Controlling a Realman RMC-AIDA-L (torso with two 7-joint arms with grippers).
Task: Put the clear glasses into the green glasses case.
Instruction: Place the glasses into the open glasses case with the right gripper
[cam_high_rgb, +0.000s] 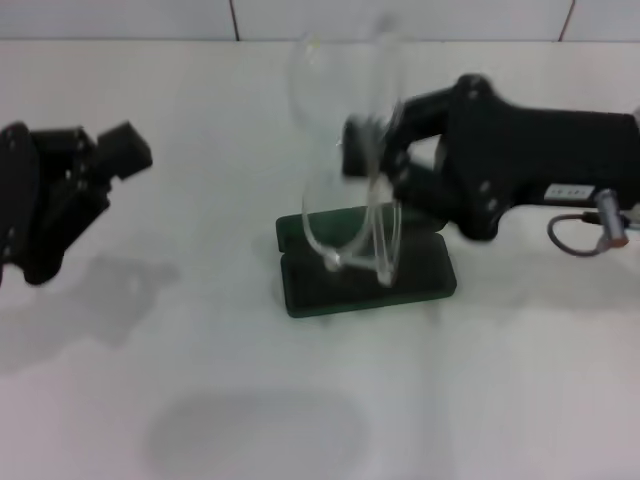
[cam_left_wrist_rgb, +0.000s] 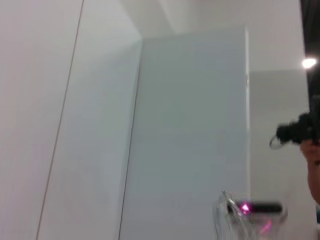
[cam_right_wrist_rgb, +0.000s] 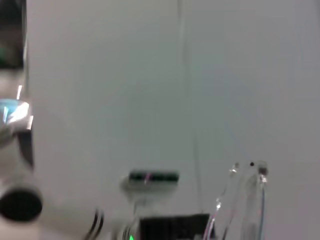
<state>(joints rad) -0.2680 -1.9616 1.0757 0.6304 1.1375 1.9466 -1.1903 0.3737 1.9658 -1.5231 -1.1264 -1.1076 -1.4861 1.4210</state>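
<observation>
The green glasses case (cam_high_rgb: 365, 262) lies open in the middle of the white table. Directly above it hang the clear glasses (cam_high_rgb: 352, 150), upright, their curved arms well above the case lining. My right gripper (cam_high_rgb: 372, 150) comes in from the right and is shut on the glasses' frame. In the right wrist view the clear glasses (cam_right_wrist_rgb: 245, 200) show as transparent arms beside a dark strip on my left arm. My left gripper (cam_high_rgb: 110, 155) moves in the air over the far left of the table, away from the case.
The white table (cam_high_rgb: 200, 380) ends at a tiled wall along the back. A grey cable with a connector (cam_high_rgb: 590, 228) hangs from the right arm. The left wrist view faces a pale wall and a dark camera object (cam_left_wrist_rgb: 295, 132).
</observation>
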